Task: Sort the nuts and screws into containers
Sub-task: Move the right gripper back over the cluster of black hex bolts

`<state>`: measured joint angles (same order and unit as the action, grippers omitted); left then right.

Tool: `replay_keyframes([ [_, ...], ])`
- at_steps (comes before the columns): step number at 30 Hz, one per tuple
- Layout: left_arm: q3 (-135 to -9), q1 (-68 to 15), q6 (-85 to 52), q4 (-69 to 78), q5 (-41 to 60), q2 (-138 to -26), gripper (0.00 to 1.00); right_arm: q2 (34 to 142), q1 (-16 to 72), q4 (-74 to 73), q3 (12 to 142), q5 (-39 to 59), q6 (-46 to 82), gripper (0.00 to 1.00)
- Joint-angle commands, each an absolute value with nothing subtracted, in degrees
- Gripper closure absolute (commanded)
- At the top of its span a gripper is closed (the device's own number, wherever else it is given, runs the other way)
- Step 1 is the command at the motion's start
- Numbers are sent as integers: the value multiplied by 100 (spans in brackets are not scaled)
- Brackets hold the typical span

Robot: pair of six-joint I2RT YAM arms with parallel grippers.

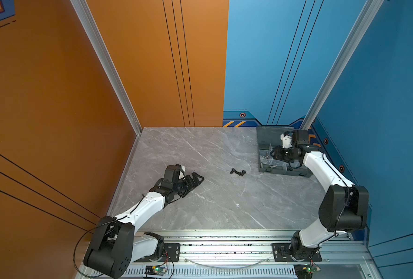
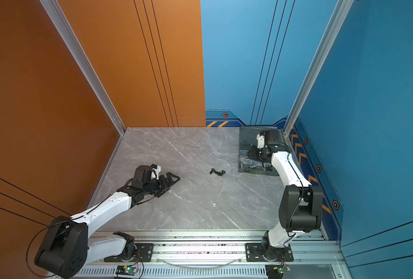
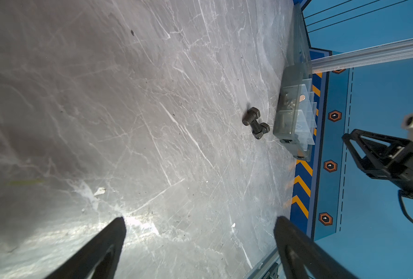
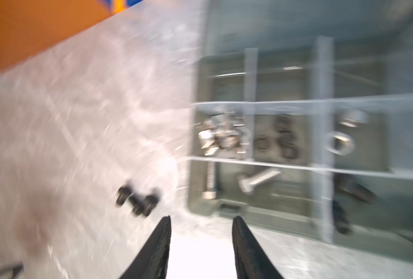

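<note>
Blk screws (image 4: 136,201) near R jaws, not between.

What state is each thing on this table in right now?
organiser box, lid open, compartments partly filled.
black bolts, three loose on the table, touching.
silver bolts, lying inside the box.
left pincer, open, empty, low over the table.
right pincer, open, empty, close to the box.

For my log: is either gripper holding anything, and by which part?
Nothing is held: the black left gripper and black right gripper both stand open, empty.
</note>
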<state>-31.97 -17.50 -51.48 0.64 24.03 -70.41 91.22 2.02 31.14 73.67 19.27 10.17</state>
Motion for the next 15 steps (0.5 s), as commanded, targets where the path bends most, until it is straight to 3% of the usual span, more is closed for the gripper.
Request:
replay_keyframes([
  [1,-3355,-1819,-5167,195,2341,-7117,2,9032,886,3521,7475,1645,290,54],
  [9,-3323,-1881,-5195,299,2356,-7175,2,9564,2043,3776,7921,529,1158,52],
  [15,-3348,-1881,-5167,282,2390,-7179,2,10028,2370,3880,7971,-280,2537,51],
])
